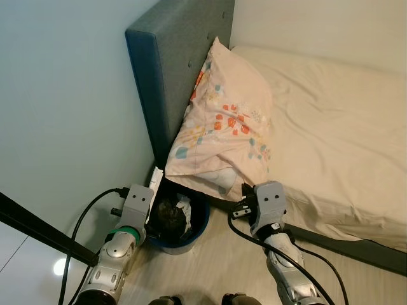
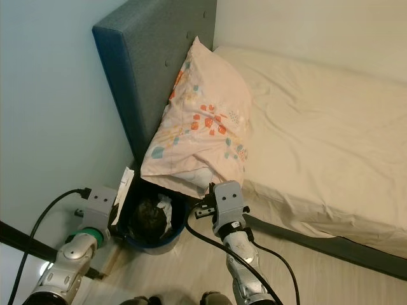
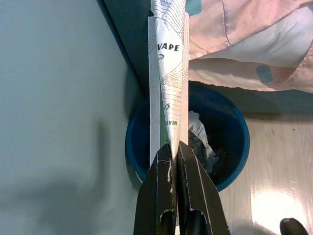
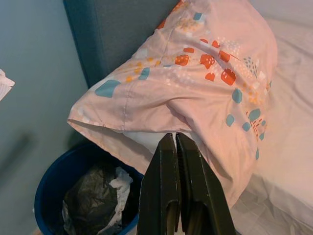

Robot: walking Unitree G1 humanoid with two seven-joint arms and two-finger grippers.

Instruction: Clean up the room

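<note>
Bed (image 1: pixel 343 127) carries pillow (image 1: pixel 222 121) (overhanging edge); floor (image 1: pixel 210 267) carries bin (image 1: pixel 181 238).

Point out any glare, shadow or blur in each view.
Left eye view: sharp; a bright glare spot on the floor at lower left. Left wrist view: glare on the floor beside the blue bin; the left tool, shut on the printed paper, looks soft. Right wrist view: the bin's inside is shadowed; the right tool is dark.

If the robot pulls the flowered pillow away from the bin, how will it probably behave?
The flowered pillow is probably soft and floppy: its lower corner sags off the bed over the blue bin. Its pillowcase hangs loose there, so a pinch may catch cloth alone and slide. It looks light, unlikely to roll. The right end effector, shut, is near that corner.
</note>
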